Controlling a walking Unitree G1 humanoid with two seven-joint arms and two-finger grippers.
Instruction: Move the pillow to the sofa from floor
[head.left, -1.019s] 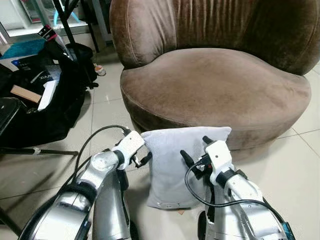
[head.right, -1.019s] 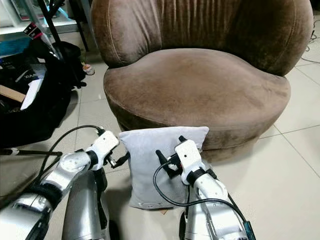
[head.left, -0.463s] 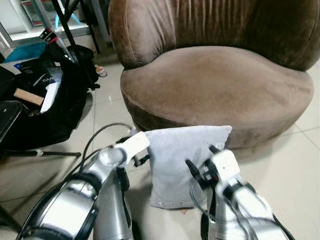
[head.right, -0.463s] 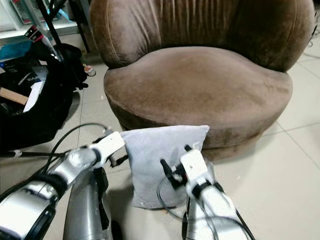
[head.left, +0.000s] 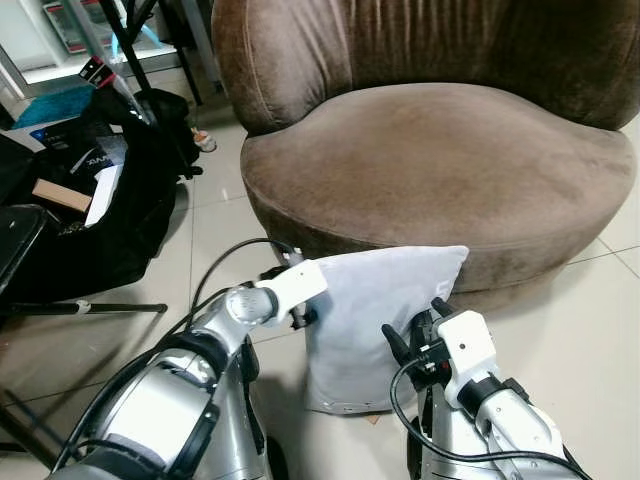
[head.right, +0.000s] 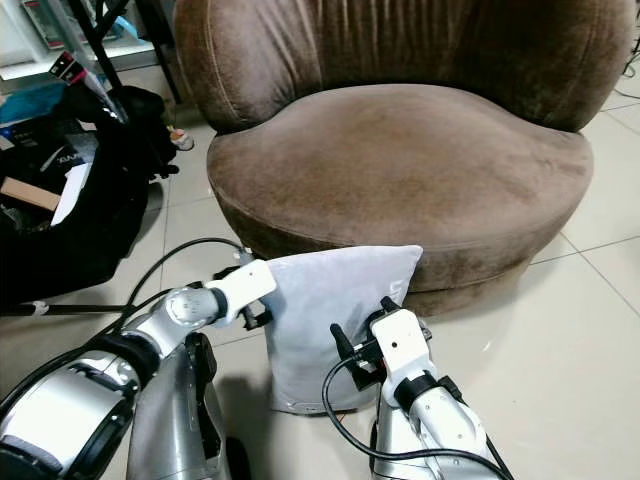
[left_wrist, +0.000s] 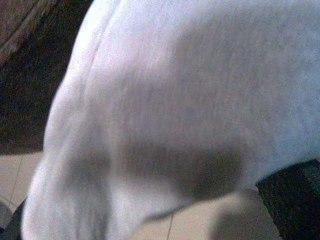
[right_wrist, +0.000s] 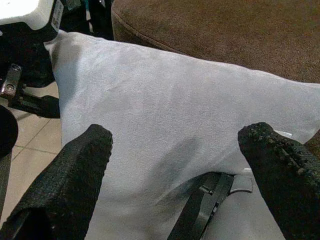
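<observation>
A light grey pillow (head.left: 375, 320) stands up on its edge on the tiled floor (head.left: 590, 340), right in front of the big brown sofa (head.left: 440, 170). Its top touches or sits just beside the sofa's front – can't tell which. It is not on the seat yet.

The left gripper (head.left: 300, 300) is at the pillow's upper left edge, up against the cloth. Its wrist view has soft grey cloth very close up, w/ a bit of brown sofa and tan tile at the corners. Its fingers can't be seen, so can't tell if they're apart or together.

The right gripper (right_wrist: 182, 145) is by the pillow's lower right side. Its two black fingers (right_wrist: 75, 180) are wide apart, one on each side of the pillow's face – the cloth sits btwn them, not pinched.

Off to the robot's left there's a black bag (head.left: 90, 220) on the floor w/ boxes and papers in it, and thin black stand legs (head.left: 140, 50) behind it. A black cable (head.left: 215, 280) loops off the left arm.
</observation>
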